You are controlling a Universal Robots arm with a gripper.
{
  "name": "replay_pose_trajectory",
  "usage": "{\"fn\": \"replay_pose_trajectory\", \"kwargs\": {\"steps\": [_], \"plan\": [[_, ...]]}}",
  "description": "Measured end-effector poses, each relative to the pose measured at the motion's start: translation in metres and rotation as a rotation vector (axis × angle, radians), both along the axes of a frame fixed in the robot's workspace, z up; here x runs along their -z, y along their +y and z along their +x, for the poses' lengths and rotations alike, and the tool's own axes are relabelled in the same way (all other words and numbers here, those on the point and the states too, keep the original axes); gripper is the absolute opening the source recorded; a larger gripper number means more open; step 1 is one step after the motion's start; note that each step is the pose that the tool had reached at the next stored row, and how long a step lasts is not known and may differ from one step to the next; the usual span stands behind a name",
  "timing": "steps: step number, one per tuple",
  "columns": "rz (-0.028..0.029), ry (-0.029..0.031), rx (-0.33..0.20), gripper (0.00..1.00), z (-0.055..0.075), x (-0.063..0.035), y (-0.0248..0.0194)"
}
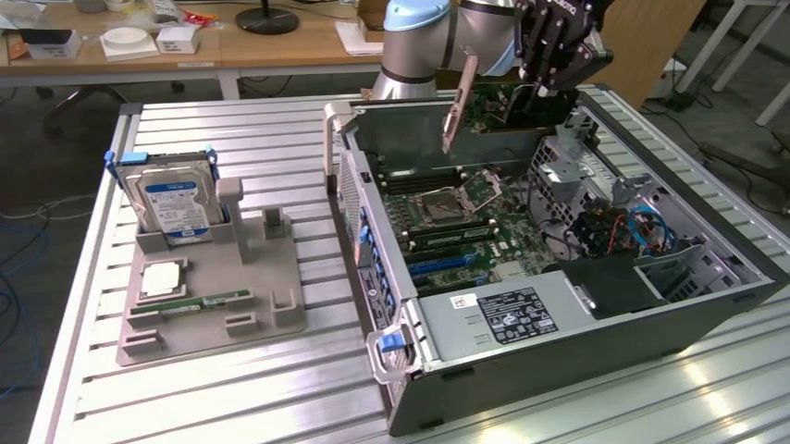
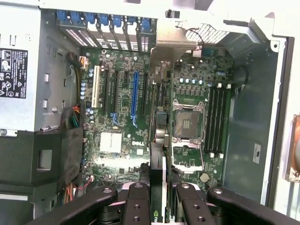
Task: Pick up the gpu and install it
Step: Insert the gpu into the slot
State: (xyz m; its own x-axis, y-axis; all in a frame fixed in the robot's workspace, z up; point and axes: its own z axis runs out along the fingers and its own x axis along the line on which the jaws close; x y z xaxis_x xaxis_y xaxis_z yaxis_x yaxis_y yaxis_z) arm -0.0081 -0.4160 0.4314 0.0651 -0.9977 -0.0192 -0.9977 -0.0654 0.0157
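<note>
The jaws are closed partway on the gpu [image 1: 500,106] [image 2: 158,164], holding it upright in the air above the motherboard [image 1: 469,222] of the open computer case [image 1: 531,370] on the bench [image 1: 247,388]. Its bracket faces the exterior view's left.

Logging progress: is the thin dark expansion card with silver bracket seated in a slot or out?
Out: the black gripper holds the card above the green motherboard, clear of its slots.

Tallying now: one open dark-grey metal computer case [image 1: 556,370], one green motherboard [image 1: 494,231], four long black memory slots [image 2: 218,119], one boxy silver hard drive [image 1: 173,205], one slim green memory stick [image 1: 203,302], one grey plastic holder [image 1: 259,277], one thin dark gpu [image 1: 494,104], one black gripper [image 2: 159,192].
</note>
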Motion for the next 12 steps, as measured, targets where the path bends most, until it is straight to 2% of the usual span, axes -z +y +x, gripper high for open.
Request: {"fn": "replay_pose_trajectory", "kwargs": {"steps": [1, 2, 3, 5, 6, 8, 12], "plan": [[-0.0002, -0.0031, 0.0, 0.26, 0.0, 0.0001, 0.0], [0.0, -0.0089, 0.0, 0.26, 0.0, 0.0003, 0.0], [-0.0001, -0.0152, 0.0, 0.26, -0.0001, 0.0005, 0.0], [-0.0003, -0.0317, 0.001, 0.26, -0.0004, 0.0011, 0.0], [-0.0004, -0.0366, 0.003, 0.26, -0.0006, 0.0016, 0.0], [-0.0002, -0.0412, 0.006, 0.26, -0.0008, 0.0026, 0.0], [-0.0014, -0.0428, 0.059, 0.26, -0.0008, 0.0049, 0.0]]}}
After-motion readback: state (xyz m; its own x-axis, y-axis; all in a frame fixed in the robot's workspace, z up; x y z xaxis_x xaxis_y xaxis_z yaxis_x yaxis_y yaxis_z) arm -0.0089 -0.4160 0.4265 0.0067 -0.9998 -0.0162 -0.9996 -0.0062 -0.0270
